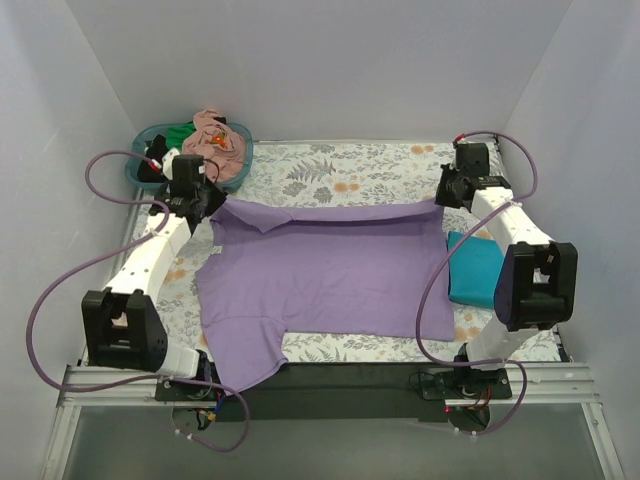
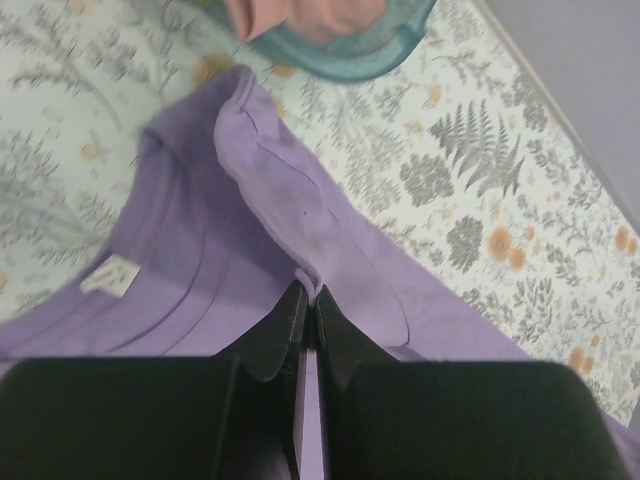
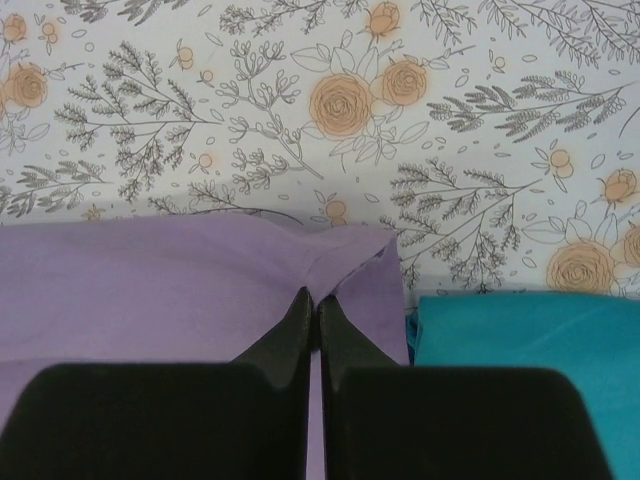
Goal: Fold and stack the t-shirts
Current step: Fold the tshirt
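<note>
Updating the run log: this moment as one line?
left gripper: shut on lavender shirt | right gripper: shut on same shirt | teal shirt: flat, at right | basket: pink shirt inside

— What colour are they?
— The left arm [image 1: 150, 262] and right arm [image 1: 512, 228] are both white, with chunky black joints [image 1: 125, 325].
— Any wiring?
— A purple cable [image 1: 34, 315] loops loosely along each one.
— And the fingers [image 2: 275, 335]?
— Matte black wedges, tapering to thin tips.
</note>
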Tool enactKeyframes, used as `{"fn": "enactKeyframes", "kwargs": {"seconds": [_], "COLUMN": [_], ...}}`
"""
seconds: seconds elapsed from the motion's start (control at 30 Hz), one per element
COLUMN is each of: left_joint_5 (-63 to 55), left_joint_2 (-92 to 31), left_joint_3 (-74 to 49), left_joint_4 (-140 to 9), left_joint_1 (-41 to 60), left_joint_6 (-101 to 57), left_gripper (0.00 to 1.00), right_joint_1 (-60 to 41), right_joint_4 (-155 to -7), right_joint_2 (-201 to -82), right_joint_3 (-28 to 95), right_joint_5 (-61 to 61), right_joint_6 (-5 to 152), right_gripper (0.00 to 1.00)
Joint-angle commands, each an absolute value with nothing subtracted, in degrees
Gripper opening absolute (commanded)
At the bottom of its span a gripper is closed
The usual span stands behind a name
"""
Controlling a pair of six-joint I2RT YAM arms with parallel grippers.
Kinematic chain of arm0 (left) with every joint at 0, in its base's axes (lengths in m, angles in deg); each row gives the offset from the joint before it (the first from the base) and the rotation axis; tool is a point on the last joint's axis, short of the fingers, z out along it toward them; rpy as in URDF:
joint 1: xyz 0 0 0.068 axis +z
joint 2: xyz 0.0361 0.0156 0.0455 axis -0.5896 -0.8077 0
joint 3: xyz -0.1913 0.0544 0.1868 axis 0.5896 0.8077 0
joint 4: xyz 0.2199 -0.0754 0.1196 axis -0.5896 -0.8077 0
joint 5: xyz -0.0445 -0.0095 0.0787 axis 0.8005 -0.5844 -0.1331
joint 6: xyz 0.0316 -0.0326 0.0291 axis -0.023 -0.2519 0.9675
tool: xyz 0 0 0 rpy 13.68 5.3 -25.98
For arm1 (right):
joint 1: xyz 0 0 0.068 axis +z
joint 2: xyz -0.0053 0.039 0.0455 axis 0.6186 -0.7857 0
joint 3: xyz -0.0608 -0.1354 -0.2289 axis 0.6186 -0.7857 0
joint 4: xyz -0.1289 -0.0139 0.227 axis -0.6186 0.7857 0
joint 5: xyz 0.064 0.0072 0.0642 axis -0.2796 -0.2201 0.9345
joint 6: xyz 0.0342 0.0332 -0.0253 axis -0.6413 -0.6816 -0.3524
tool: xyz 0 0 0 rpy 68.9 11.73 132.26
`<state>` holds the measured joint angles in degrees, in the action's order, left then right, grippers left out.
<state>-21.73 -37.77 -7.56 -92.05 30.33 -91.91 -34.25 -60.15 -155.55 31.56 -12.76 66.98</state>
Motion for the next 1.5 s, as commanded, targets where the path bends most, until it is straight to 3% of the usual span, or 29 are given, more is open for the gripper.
{"fn": "enactKeyframes", "kwargs": {"seconds": [0.0,0.33,0.53,1.2,1.33,1.37,1.47], "left_joint_5": [-22.2,-18.87,-22.55,-21.59,-21.85,-21.68,-21.06], "left_joint_2": [-29.79,-19.4,-14.21,-21.5,-22.2,-22.12,-22.03], "left_joint_3": [-3.71,6.66,9.65,17.48,17.13,16.95,16.07], "left_joint_4": [-97.33,-102.51,-106.56,-101.03,-100.76,-100.76,-100.68], "left_joint_1": [30.07,29.89,29.89,29.89,29.89,29.89,29.89], "left_joint_6": [-94.64,-98.51,-101.41,-103.7,-103.87,-103.78,-103.78], "left_gripper": [0.0,0.0,0.0,0.0,0.0,0.0,0.0], "right_joint_1": [-34.79,-34.7,-34.7,-34.79,-34.78,-34.79,-34.61], "right_joint_4": [-56.36,-52.4,-51.96,-54.6,-54.77,-54.68,-54.68], "right_joint_2": [-150.82,-144.32,-142.12,-152.57,-153.1,-153.1,-151.97], "right_joint_3": [29.85,25.01,22.56,17.37,18.15,18.33,18.77], "right_joint_5": [-13.78,-13.25,-12.55,-13.07,-14.22,-14.13,-12.03], "right_joint_6": [67.21,69.05,69.14,67.04,67.03,67.03,67.73], "right_gripper": [0.01,0.01,0.01,0.01,0.1,0.23,0.42]}}
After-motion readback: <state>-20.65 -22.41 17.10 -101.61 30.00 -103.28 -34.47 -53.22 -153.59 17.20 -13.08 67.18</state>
